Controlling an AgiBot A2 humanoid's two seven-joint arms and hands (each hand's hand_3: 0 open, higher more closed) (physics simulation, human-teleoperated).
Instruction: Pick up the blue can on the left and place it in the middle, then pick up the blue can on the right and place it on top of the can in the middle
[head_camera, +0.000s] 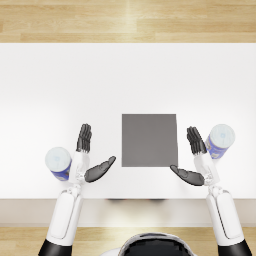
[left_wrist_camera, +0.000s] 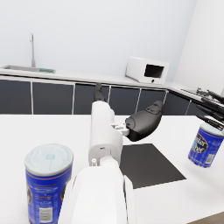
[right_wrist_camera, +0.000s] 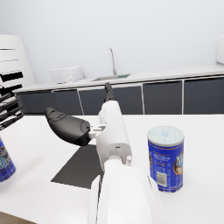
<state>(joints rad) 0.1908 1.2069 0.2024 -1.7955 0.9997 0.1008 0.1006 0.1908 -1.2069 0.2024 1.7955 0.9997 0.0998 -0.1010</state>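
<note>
Two blue cans with pale lids stand upright on the white table (head_camera: 60, 85). The left can (head_camera: 59, 162) (left_wrist_camera: 47, 181) stands just outside my left hand (head_camera: 90, 155) (left_wrist_camera: 142, 122), apart from it. The right can (head_camera: 220, 140) (right_wrist_camera: 166, 158) stands just outside my right hand (head_camera: 192, 159) (right_wrist_camera: 70, 126), very close to the fingers. Both hands are open, fingers straight, thumbs pointing inward, holding nothing. Between them lies a dark grey square mat (head_camera: 149, 140) (left_wrist_camera: 146, 165) (right_wrist_camera: 81, 166) in the middle. The left wrist view also shows the right can (left_wrist_camera: 205, 144).
The table's near edge (head_camera: 130, 199) runs just under my wrists. Wooden floor (head_camera: 125, 20) lies beyond the far edge. In the wrist views a counter with dark cabinets, a sink tap (left_wrist_camera: 32, 48) and a white microwave (left_wrist_camera: 146, 70) stand far behind.
</note>
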